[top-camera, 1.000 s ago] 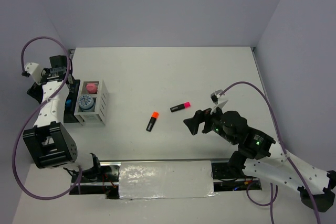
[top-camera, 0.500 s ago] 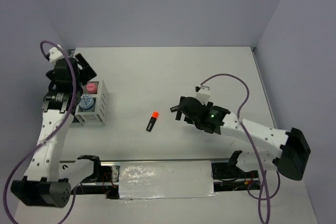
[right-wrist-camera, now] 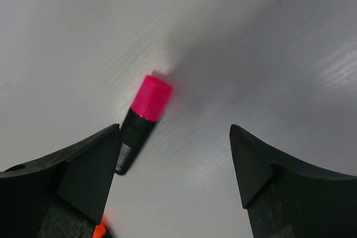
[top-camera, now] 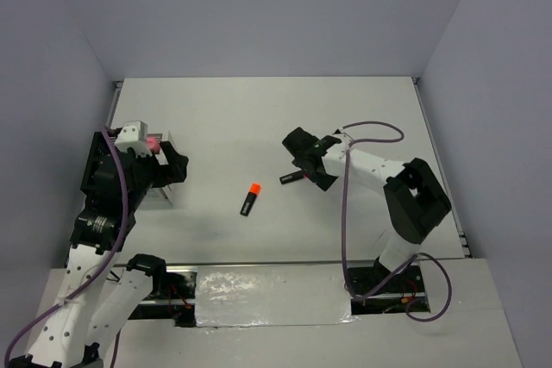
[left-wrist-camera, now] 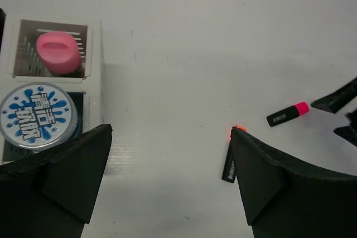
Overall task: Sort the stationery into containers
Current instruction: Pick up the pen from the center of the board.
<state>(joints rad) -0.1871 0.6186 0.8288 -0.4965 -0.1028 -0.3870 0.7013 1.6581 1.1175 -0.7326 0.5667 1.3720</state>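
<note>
**Q:** What stands at the left?
**A:** A white box [left-wrist-camera: 95, 54] holding a pink jar [left-wrist-camera: 58, 54] and a tin [left-wrist-camera: 36, 115]. The left claw [left-wrist-camera: 170, 137] hangs over the bench [top-camera: 259, 118] beside it, fingers spread.
**Q:** And rightward?
**A:** An orange highlighter [top-camera: 250, 200] lies mid-bench. The pink highlighter [right-wrist-camera: 142, 121] lies flat below the spread fingers of the right claw [right-wrist-camera: 174, 132], close to one finger and not pinched.
</note>
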